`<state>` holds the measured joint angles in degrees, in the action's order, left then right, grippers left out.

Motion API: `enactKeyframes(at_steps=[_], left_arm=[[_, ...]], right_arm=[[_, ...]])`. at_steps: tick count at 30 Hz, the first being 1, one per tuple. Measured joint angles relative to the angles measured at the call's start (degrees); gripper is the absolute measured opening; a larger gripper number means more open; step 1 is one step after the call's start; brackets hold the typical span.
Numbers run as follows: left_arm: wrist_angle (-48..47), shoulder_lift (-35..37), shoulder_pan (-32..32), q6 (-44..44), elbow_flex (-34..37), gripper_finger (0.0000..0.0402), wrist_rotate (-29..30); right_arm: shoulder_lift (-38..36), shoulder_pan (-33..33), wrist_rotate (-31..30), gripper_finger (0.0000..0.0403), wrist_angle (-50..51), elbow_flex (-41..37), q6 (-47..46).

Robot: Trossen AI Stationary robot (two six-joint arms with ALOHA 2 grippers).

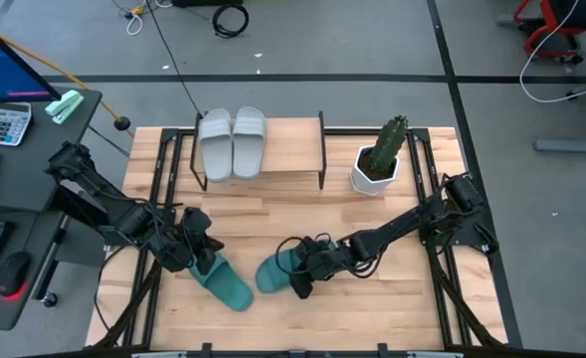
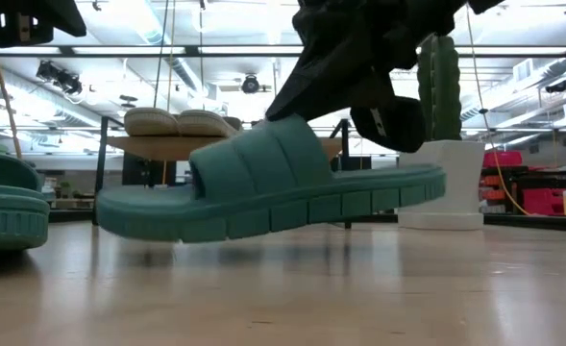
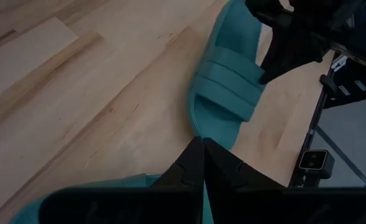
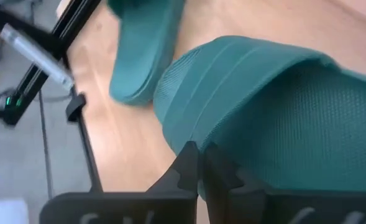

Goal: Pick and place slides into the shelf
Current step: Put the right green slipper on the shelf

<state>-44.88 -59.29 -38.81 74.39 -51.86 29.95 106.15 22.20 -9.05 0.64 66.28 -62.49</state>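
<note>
Two pale slides (image 1: 233,144) lie side by side, soles down, on the shelf (image 1: 293,159) at the table's far side. My right gripper (image 1: 307,267) is shut on a teal slide (image 2: 263,183), which hangs clear of the table near the middle. My left gripper (image 1: 201,257) is shut on nothing, well above the far end of a second teal slide (image 1: 228,286) at the near left, which also shows at the low view's left edge (image 2: 9,207). In the left wrist view, the shut left fingers (image 3: 201,155) have teal rubber (image 3: 89,193) beneath them. My left gripper is above the second teal slide at its far end (image 1: 211,268), coming slanting down from the table's left. The gripper has no part of the slide. The slide's other end points toward the near right. My right gripper pinches the edge of the teal slide's wide strap (image 4: 192,134) between its two fingers. The fingers slant down from the table's right. The slide hangs lifted clear (image 2: 263,216), sole down and nearly level.
A cactus in a white pot (image 1: 380,159) stands at the far right, beside the shelf. Bare wooden tabletop (image 1: 273,214) lies between the shelf and the two grippers. Black frame rails (image 1: 442,288) run along the table's sides.
</note>
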Motion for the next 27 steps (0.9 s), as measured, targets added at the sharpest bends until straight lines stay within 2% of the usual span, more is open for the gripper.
enactKeyframes(at_steps=[7, 16, 23, 27], left_arm=[[0.1, 0.0, 0.0, 1.7, 0.0, 0.0029, -0.2], [2.6, 0.0, 0.0, 4.9, 0.0, 0.0045, -4.8], [6.8, 0.0, 1.0, 4.6, 0.0, 0.0057, -4.8], [12.9, 0.0, 2.7, 2.8, 0.0, 0.0065, -6.3]], right_arm=[[-4.5, 0.1, 2.0, 0.0007, 0.3, 0.0, 12.6], [-15.1, -0.9, 2.2, 0.0007, 3.8, 0.0, 24.4], [-21.7, -2.1, 8.1, 0.0007, 3.7, 0.0, 36.0], [-23.7, -2.6, 10.7, 0.0007, 4.2, 0.0, 43.2]])
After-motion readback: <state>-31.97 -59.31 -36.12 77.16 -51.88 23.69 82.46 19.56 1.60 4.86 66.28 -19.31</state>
